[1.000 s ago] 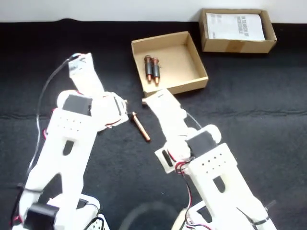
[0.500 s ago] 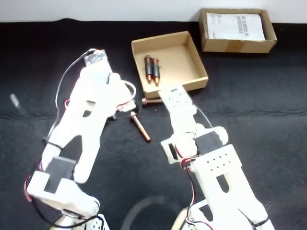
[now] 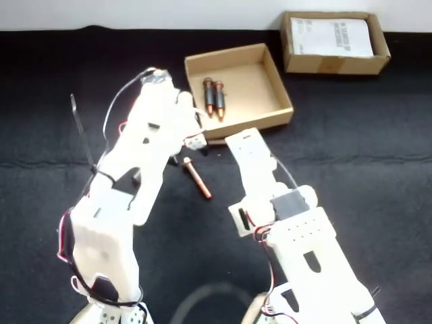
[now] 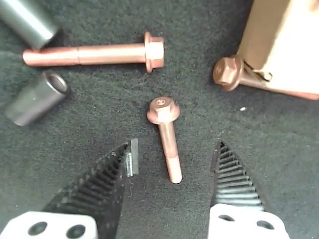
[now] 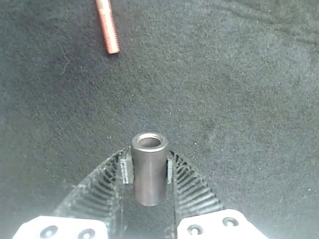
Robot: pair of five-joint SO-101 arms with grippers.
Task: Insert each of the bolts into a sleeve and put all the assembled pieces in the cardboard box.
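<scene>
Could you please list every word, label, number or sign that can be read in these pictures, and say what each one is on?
No text here can be read.
White sheet lying in the far box: dark printed lines, too small and blurred to read.
Bolt head in the left wrist view: a faint stamped mark, too small to make out.

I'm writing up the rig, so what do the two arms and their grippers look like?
Both the left arm and right arm are boxy white plastic shells with black servo blocks and thin red and black wires looping outside. The left gripper and right gripper each have black fingers with ribbed inner faces on white bases.
</scene>
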